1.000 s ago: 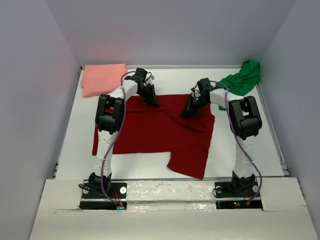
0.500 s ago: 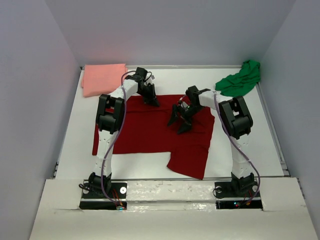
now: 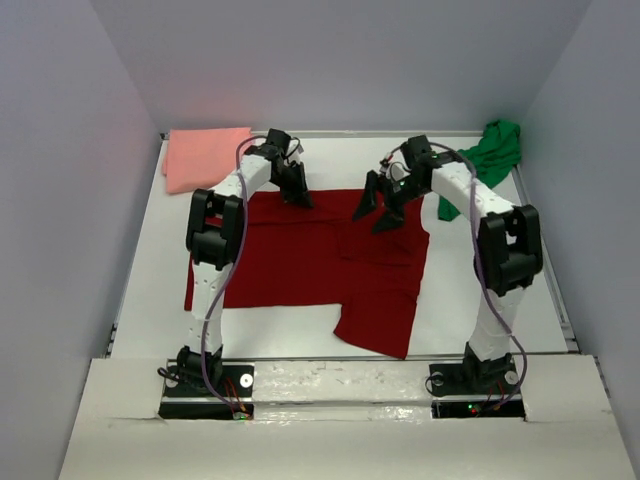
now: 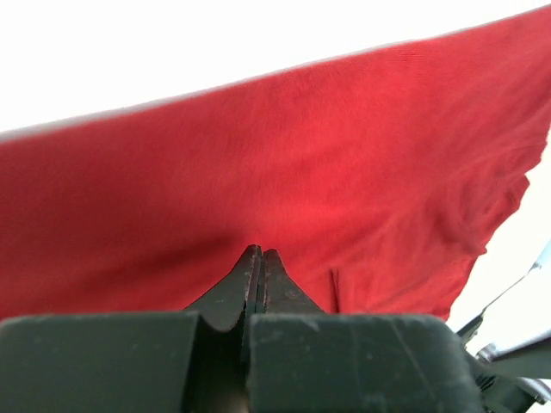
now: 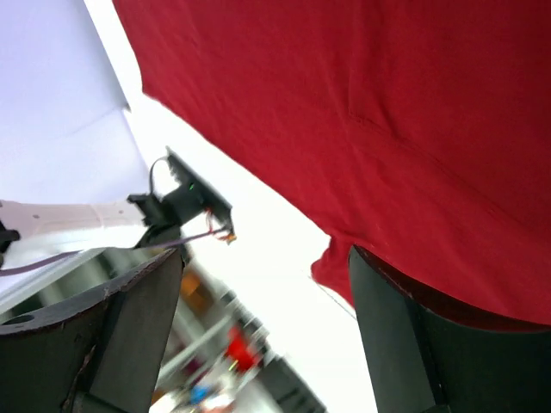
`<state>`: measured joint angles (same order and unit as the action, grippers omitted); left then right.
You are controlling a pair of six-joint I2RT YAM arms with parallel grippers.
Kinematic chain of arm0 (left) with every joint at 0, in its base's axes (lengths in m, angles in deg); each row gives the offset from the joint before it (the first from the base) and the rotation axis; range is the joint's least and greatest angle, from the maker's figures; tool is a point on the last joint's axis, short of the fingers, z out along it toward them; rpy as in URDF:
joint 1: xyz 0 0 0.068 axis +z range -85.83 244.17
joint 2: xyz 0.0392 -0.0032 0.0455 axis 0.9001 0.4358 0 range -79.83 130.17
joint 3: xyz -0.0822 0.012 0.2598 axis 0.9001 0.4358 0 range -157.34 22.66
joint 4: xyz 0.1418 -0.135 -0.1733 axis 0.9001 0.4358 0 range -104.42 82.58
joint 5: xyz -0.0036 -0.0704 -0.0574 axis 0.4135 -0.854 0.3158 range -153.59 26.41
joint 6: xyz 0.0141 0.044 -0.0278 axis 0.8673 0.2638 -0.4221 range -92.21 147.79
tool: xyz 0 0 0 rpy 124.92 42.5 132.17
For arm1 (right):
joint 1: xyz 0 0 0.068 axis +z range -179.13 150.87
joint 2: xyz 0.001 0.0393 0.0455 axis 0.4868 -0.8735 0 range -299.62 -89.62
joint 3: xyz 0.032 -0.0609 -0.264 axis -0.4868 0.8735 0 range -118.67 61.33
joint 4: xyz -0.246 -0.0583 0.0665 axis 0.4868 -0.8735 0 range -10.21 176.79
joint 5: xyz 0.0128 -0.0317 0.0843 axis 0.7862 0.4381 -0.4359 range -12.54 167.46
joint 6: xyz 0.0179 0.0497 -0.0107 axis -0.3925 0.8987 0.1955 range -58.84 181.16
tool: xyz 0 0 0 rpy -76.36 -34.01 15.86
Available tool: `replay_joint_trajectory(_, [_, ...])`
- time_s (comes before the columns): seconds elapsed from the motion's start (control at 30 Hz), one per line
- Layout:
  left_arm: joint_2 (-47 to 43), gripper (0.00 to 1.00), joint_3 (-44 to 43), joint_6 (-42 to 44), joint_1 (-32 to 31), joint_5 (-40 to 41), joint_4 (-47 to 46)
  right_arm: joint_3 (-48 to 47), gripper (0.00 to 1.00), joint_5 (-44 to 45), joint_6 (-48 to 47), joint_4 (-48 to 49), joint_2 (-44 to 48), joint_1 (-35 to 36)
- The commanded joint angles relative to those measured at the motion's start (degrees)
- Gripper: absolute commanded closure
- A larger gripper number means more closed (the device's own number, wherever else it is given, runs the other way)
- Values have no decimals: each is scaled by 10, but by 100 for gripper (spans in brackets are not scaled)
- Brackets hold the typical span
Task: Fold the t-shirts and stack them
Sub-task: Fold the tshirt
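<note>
1. The dark red t-shirt point(image 3: 310, 260) lay spread flat across the middle of the white table point(image 3: 150, 270), one flap of cloth reaching toward the near edge. It appeared to be laid out so that folding could begin.
2. The left gripper point(image 3: 298, 194) sat at the shirt's far hem, left of centre, jaws clamped tight with the tips down on the cloth. Whether a pinch of fabric was caught between them could not be told. It seemed placed to pin or lift that edge.
3. The right gripper point(image 3: 378, 208) hovered over the shirt's far right part, jaws spread wide and holding nothing. It looked lined up to take the far edge alongside its partner.
4. The salmon pink t-shirt point(image 3: 207, 157) rested as a flat rectangle in the far left corner, probably the base of the stack. The bright green t-shirt point(image 3: 485, 155) lay bunched in the far right corner, not yet folded.
5. The table was smooth and white, closed in at left, right and far sides by plain pale lilac-grey walls point(image 3: 330, 60). Both arms rose from a white strip along the near edge.
</note>
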<state>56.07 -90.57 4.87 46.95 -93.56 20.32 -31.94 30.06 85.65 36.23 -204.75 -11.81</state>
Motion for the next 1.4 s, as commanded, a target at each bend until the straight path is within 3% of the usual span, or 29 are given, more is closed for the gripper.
replay_joint_trajectory(0.0, [-151,100,14,-10,38,43,15,35,19,121,-43,-16,119,-9])
replay_joint_trajectory(0.2, [-370,100,257,-43,96,88,-20,183,35,216,-38,4,246,-9])
replay_joint_trajectory(0.27, [-422,100,287,-36,104,110,-6,211,50,215,-38,-13,256,-9])
replay_joint_trajectory(0.33, [-459,99,320,-32,109,143,23,257,51,202,-34,-12,271,-9])
replay_joint_trajectory(0.4, [-480,98,346,-30,127,154,37,277,72,205,-31,-11,286,-9])
replay_joint_trajectory(0.47, [-508,96,394,-34,145,146,44,280,100,218,-26,-21,297,-9])
replay_joint_trajectory(0.57, [-540,91,452,-45,167,132,48,274,100,217,-21,-46,285,-9])
replay_joint_trajectory(0.6, [-547,76,463,-48,167,135,51,277,100,226,-17,-53,283,-9])
replay_joint_trajectory(0.63, [-552,68,480,-52,184,151,66,278,100,230,-9,-61,282,-9])
replay_joint_trajectory(0.67, [-562,59,487,-52,185,160,73,278,96,231,-11,-73,284,-9])
replay_joint_trajectory(0.7, [-568,44,495,-51,188,176,85,283,82,228,-9,-77,289,-9])
replay_joint_trajectory(0.73, [-580,41,511,-52,198,181,90,286,64,228,-5,-83,295,-9])
replay_joint_trajectory(0.77, [-586,39,520,-51,205,183,95,290,35,229,-1,-85,309,-9])
replay_joint_trajectory(0.87, [-604,32,555,-58,228,185,108,314,10,228,13,-100,325,-9])
replay_joint_trajectory(1.17, [-648,32,590,-88,248,236,145,370,6,278,47,-150,421,-9])
replay_joint_trajectory(1.37, [-678,32,640,-107,249,238,125,434,6,314,58,-128,462,-9])
